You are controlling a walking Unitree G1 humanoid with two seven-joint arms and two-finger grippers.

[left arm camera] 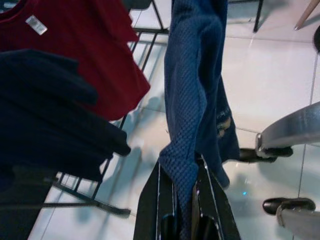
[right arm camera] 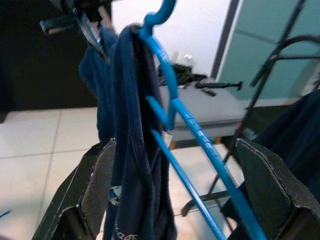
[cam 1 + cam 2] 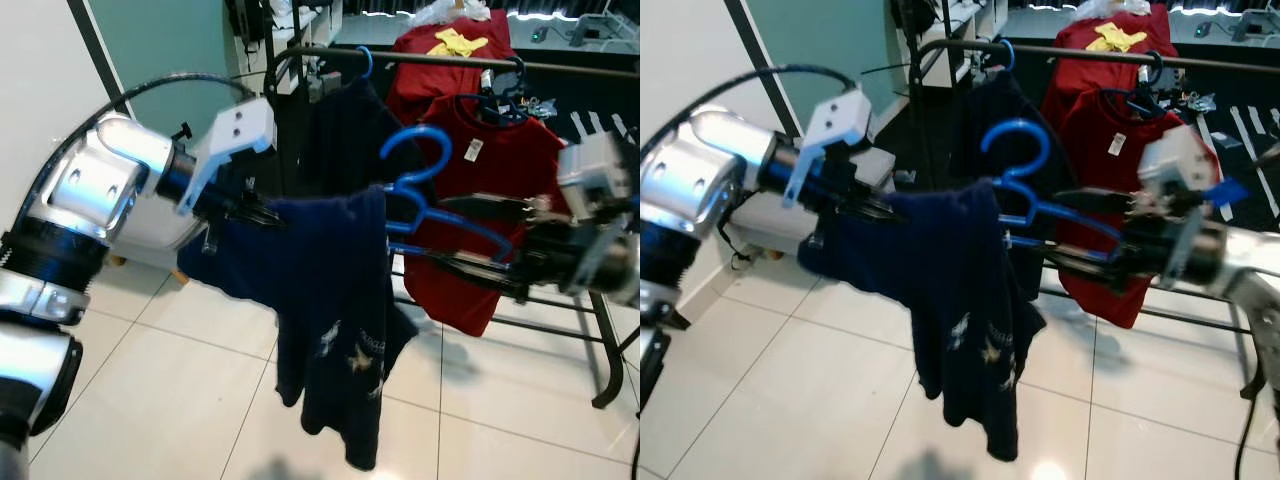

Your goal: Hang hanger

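- Two grippers carry the load short of the rack rail (image 3: pixel 440 60), so I judge the hanging itself not yet done: the blue hanger (image 3: pixel 430 195) has its hook free in the air, below and in front of that rail.
- Left gripper (image 1: pixel 182 220) is clenched on a fold of the navy shirt (image 3: pixel 335 330), a soft knit with a fine mesh weave and pale star prints, hanging limp below the rail.
- Right gripper (image 2: pixel 170 200), nearer the rail, has its wide padded fingers (image 2: pixel 97 190) spread either side of the hanger's thin, smooth plastic bar; whether they pinch it I cannot tell.
- Remaining: get the shirt's other shoulder onto the bare half of the hanger, then lift the hook over the dark metal rail, beside the red shirt and the dark one already hung there.
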